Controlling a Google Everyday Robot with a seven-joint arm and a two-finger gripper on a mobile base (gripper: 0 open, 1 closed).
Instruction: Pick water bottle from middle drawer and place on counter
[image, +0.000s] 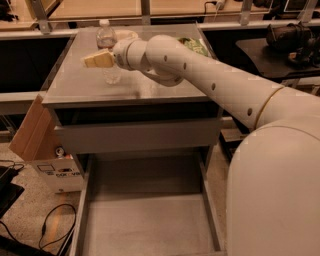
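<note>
Room: workshop floor of speckled carpet, with pale wooden benches along the back and a black side table (272, 52) at the right carrying dark equipment.
Cabinet: grey metal, in the middle of the camera view, seen from above and in front.
Counter (75, 85): flat grey top of the cabinet, mostly bare on its near and left parts.
Water bottle (112, 75): standing upright on the counter towards the front left, white cap on top, its base resting on the surface; it is not in any drawer.
Gripper (90, 60): tan, pointing left, level with the bottle's middle and crossing in front of it, so the two overlap.
Grip state: cannot tell from this angle whether it is clamped on the bottle or merely in front of it.
Arm (200, 75): thick and white, reaching from the lower right across the counter to the gripper.
Green item (196, 46): lying on the counter's back right, partly hidden behind the arm.
Upper drawer front (137, 136): tall blank grey panel just under the counter.
Middle drawer (150, 225): pulled far out below that panel, shallow, with low side walls and a bare grey floor.
Cardboard box (27, 130): brown, leaning against the cabinet's left side.
White box (57, 172): on the floor beside the cardboard.
Cable (55, 225): black, looping over the carpet at the lower left.
</note>
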